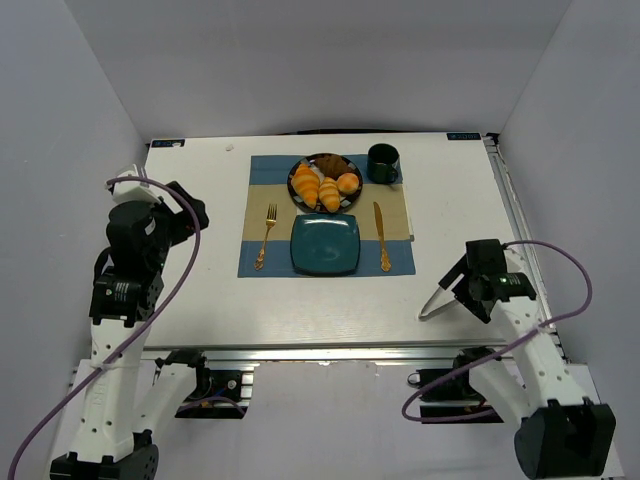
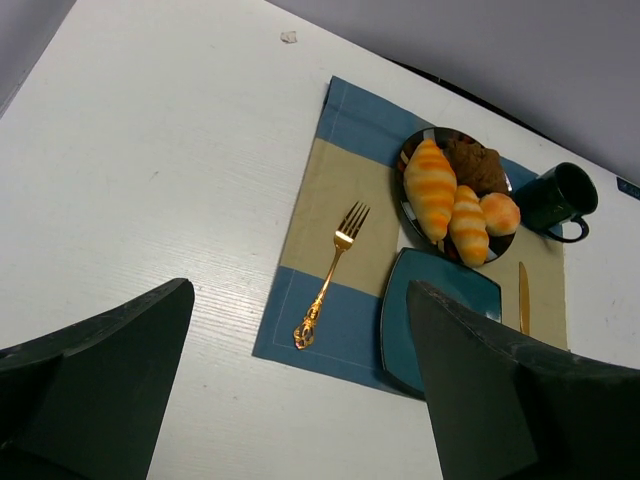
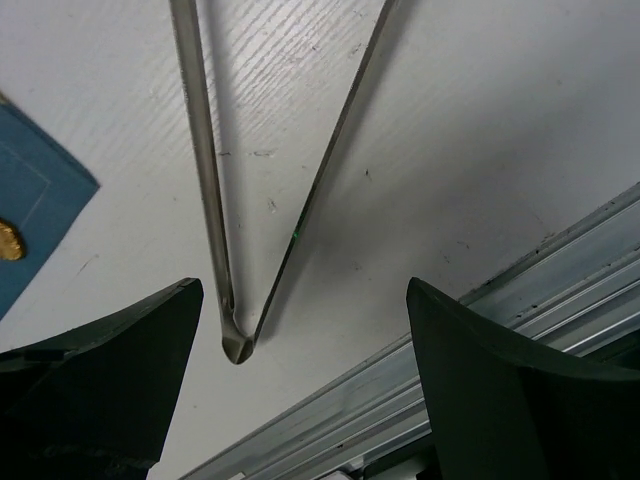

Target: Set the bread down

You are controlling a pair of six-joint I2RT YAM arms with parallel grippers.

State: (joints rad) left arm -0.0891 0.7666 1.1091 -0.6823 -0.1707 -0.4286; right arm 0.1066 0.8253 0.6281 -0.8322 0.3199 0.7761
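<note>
The bread [image 1: 329, 193], a golden-yellow ridged roll, lies on a dark round plate [image 1: 322, 160] at the back of the placemat. It sits between a larger orange roll [image 1: 305, 185] and a small round bun [image 1: 348, 183]. The left wrist view shows the bread [image 2: 468, 226], larger roll [image 2: 430, 188] and bun [image 2: 500, 213] too. My left gripper [image 1: 190, 215] [image 2: 300, 297] is open and empty, raised at the table's left. My right gripper [image 1: 462, 290] [image 3: 305, 290] is open above metal tongs [image 3: 222, 210] lying on the table, not touching them.
A teal square plate [image 1: 325, 244] sits on the blue and tan placemat [image 1: 262, 262], with a gold fork [image 1: 266, 238] on its left and a gold knife [image 1: 381, 236] on its right. A dark mug [image 1: 383, 163] stands behind. The tongs [image 1: 438, 298] lie near the front right edge.
</note>
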